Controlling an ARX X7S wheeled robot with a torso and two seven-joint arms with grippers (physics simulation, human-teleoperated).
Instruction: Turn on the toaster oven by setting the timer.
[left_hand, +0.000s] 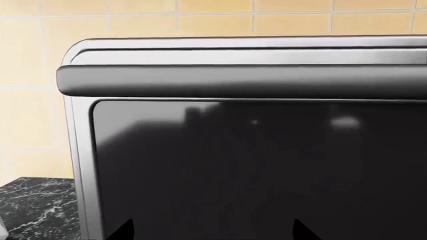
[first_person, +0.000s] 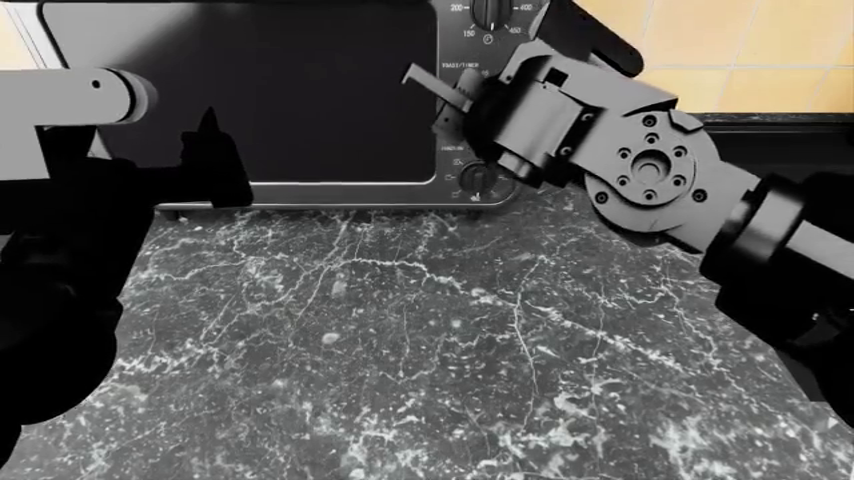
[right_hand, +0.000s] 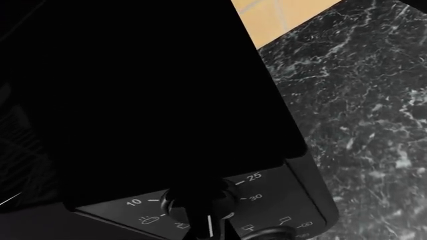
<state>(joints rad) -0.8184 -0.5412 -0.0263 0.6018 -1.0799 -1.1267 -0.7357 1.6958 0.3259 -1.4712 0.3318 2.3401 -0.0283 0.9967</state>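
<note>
Timer (right_hand: 200, 204) at right fingers (right_hand: 212, 225)

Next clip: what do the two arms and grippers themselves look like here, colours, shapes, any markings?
In the head view the right arm is dark grey, blocky links joined by a round disc hub ringed with small bolt holes, then a black cylindrical forearm. The left arm shows a light grey cylinder over black, shadowed segments. Gripper fingers are thin and black, with pointed tips. No cables or markings visible.

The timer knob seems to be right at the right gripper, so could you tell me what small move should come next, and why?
Probably close the right gripper on the timer and twist it off zero: the wrist view shows the knob right at the gripper, numerals 10, 25 and 30 around it.
</note>
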